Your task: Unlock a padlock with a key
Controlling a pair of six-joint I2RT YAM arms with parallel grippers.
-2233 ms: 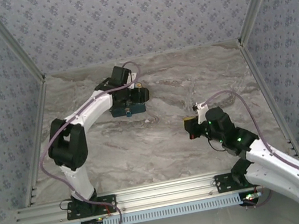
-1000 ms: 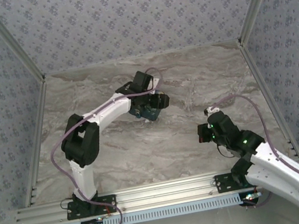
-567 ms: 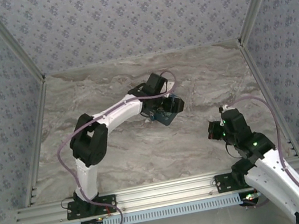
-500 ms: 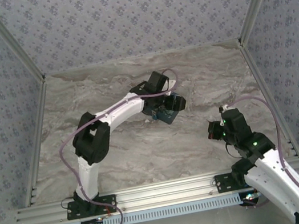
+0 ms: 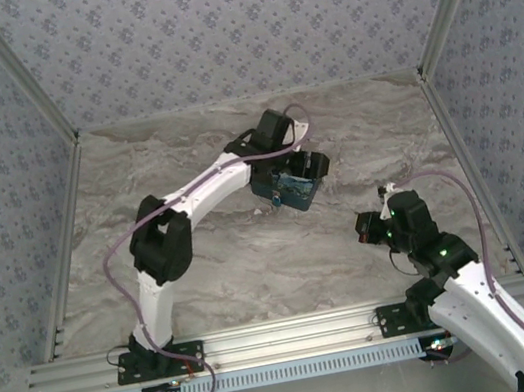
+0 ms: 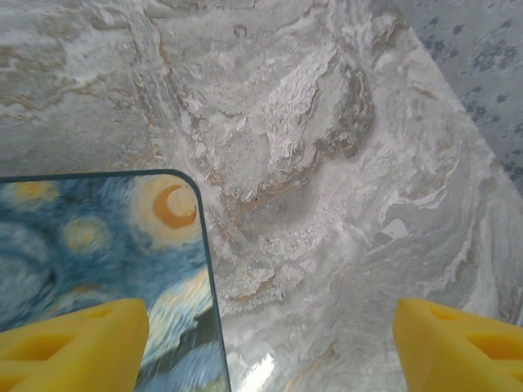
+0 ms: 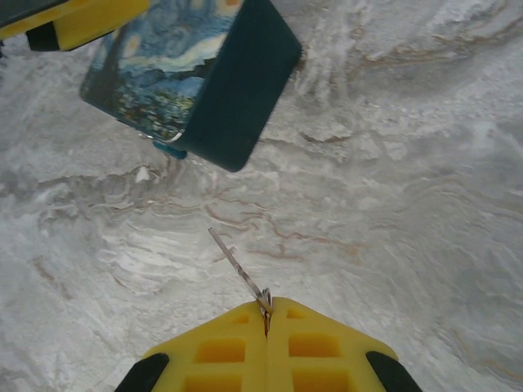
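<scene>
My right gripper point(image 7: 266, 309) is shut on the key point(image 7: 237, 265), whose thin metal shaft sticks out ahead of the fingertips and points up-left over the marble table point(image 7: 392, 188). In the top view that gripper point(image 5: 364, 230) hovers right of centre. The padlock point(image 7: 167, 148) is a small blue piece poking out at the lower edge of the starry-night box point(image 7: 180, 65). My left gripper point(image 6: 270, 331) stands open, its left finger point(image 6: 73, 343) over the box's painted face point(image 6: 98, 245) and its right finger point(image 6: 458, 347) over bare table. Seen from above, the left gripper point(image 5: 305, 172) is at the box point(image 5: 285, 192).
Patterned walls enclose the table on three sides, with the back wall point(image 5: 233, 28) far from both arms. A stretch of bare marble point(image 5: 331, 214) separates the box from the right gripper. The metal rail point(image 5: 268, 342) with the arm bases runs along the near edge.
The left arm has carried the box to the right, towards the middle of the table. The right gripper, still shut on the key, pulled back and has since edged left.
</scene>
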